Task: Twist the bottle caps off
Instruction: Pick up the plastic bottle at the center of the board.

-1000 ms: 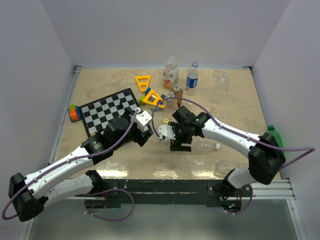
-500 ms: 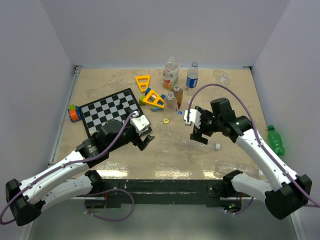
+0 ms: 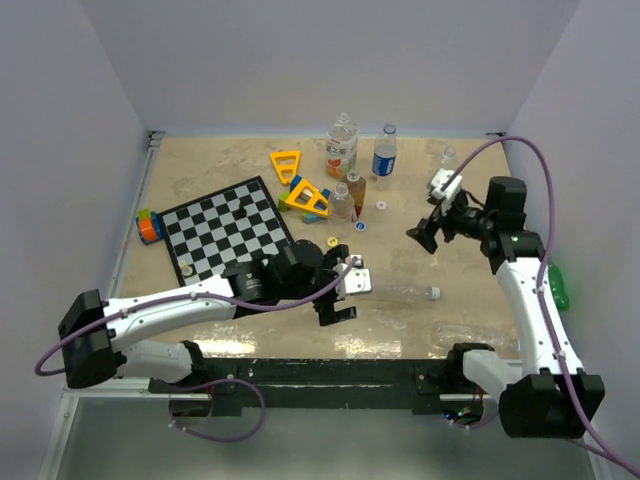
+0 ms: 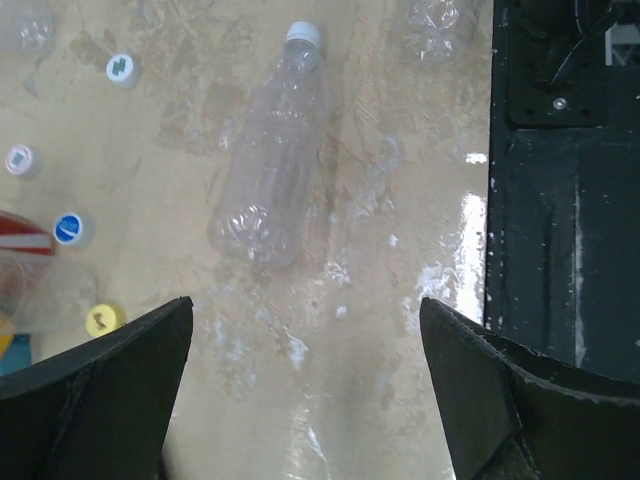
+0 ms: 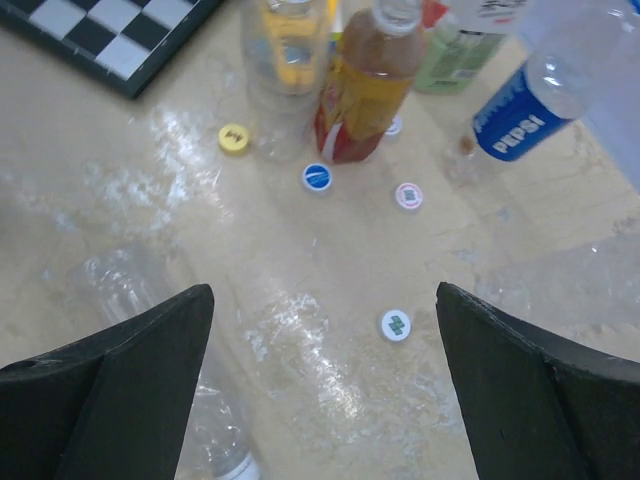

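Left hand wide open, empty, above 1 clear bottle lying capped on counter; right hand wide open, empty.

You are looking at a beige table. On its left lies a checkerboard with coloured blocks just beside it. Two yellow triangular frames and a cluster of upright bottles sit toward the back. Four loose caps lie near them, and one clear capped bottle lies on its side nearer the front.
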Robot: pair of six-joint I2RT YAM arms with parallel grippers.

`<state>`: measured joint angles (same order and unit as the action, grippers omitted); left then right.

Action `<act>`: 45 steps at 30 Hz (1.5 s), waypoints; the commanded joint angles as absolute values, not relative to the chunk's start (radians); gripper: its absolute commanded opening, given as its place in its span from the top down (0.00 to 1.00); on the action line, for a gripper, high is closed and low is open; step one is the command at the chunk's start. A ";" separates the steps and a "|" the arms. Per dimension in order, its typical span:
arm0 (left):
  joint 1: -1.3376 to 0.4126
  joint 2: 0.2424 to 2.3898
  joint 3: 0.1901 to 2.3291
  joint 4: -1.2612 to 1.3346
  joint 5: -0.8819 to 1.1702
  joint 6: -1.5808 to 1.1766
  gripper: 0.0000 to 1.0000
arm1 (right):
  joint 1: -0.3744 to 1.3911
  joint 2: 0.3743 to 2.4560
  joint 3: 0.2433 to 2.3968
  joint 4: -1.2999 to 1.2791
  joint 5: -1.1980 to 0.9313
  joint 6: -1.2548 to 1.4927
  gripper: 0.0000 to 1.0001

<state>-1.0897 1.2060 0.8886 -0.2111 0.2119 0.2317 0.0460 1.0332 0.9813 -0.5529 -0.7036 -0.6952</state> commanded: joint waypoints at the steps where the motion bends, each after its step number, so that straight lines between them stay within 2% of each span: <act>1: -1.135 1.293 1.000 -0.183 0.153 0.437 0.00 | -0.153 1.097 1.008 -0.391 -0.955 -0.488 0.04; 6: -1.157 1.469 1.133 -0.161 0.198 0.595 0.00 | -0.236 1.138 1.017 -0.453 -0.990 -0.486 0.04; 16: -1.186 1.879 1.503 -0.408 0.195 0.729 0.01 | -0.241 1.058 0.965 -0.345 -0.867 -0.384 0.02; 22: -1.189 1.986 1.578 -0.460 0.143 0.727 0.04 | -0.241 1.058 0.960 -0.334 -0.842 -0.367 0.02; 28: -1.189 2.074 1.611 -0.453 -0.029 0.703 0.09 | -0.241 1.058 0.956 -0.331 -0.844 -0.364 0.02; 34: -1.190 2.147 1.644 -0.465 -0.095 0.677 0.15 | -0.242 1.054 0.954 -0.333 -0.842 -0.364 0.02; 35: -1.190 2.152 1.646 -0.465 -0.100 0.673 0.18 | -0.241 1.055 0.954 -0.333 -0.841 -0.367 0.02; 41: -1.190 2.142 1.641 -0.477 -0.086 0.620 0.64 | -0.241 1.057 0.951 -0.333 -0.835 -0.370 0.03; 44: -1.189 2.082 1.602 -0.473 -0.068 0.557 0.81 | -0.241 1.054 0.950 -0.334 -0.825 -0.374 0.03; 45: -1.189 2.051 1.571 -0.463 -0.061 0.533 0.83 | -0.242 1.052 0.948 -0.334 -0.824 -0.376 0.03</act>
<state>-1.1858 2.1460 1.6081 -0.4572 -0.0765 0.6304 -0.2371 1.0664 0.9569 -0.3660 -0.8440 -0.3813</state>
